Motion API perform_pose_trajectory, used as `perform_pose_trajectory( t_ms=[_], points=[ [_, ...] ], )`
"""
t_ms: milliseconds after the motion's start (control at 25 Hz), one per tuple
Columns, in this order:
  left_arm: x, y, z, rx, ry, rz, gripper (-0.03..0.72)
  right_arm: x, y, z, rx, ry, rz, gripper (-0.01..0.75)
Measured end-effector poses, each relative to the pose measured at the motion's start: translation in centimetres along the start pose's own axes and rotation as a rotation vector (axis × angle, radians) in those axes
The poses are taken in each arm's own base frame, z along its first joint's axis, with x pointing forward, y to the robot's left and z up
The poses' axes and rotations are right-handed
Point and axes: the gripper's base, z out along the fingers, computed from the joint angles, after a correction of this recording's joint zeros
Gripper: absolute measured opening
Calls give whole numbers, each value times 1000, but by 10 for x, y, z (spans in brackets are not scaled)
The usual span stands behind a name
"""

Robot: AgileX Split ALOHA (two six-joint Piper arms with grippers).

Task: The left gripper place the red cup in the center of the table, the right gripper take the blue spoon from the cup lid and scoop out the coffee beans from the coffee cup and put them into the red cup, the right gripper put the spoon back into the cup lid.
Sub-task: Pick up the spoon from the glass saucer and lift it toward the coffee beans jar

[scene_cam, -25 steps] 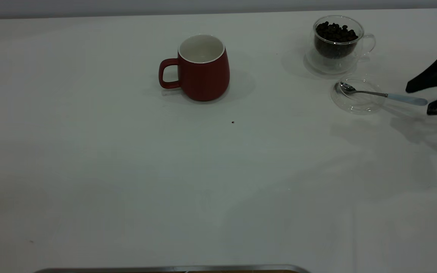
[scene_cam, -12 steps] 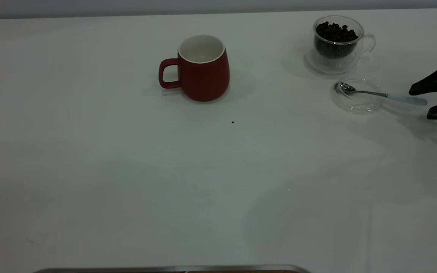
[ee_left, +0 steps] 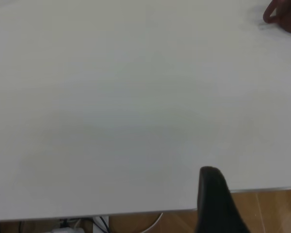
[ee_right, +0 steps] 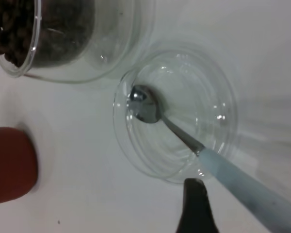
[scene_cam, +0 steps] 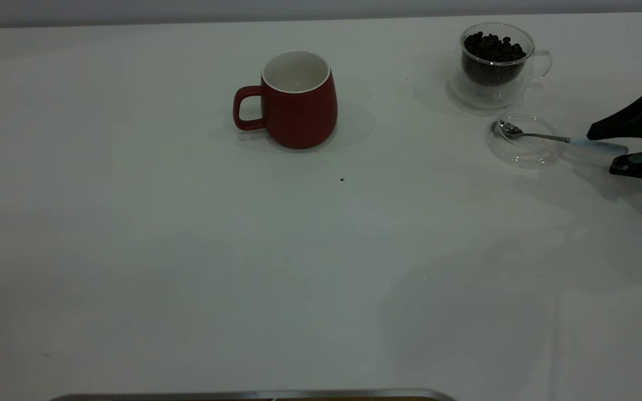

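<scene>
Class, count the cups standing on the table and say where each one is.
2. The red cup stands near the middle of the table, toward the far side; the glass coffee cup, holding beans, stands at the far right, beyond the lid.

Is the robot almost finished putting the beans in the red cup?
Not nearly. Done: the red cup stands mid-table. In hand: the right gripper is open around the blue spoon handle, not gripping it; the spoon lies in the cup lid. Left: scooping the coffee beans from the coffee cup; the red cup looks empty.
</scene>
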Motion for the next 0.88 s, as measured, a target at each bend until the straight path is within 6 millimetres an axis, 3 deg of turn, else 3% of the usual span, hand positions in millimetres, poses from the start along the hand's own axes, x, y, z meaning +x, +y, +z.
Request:
perform_pose_trajectory(
  t_ms=[480,880],
  points=[
    [0,0,0,0,0,-1,476,-2,1,9,-81,-4,-13,579],
    [0,0,0,0,0,-2,476,5,-1,14,-82,31,-30,533]
  ],
)
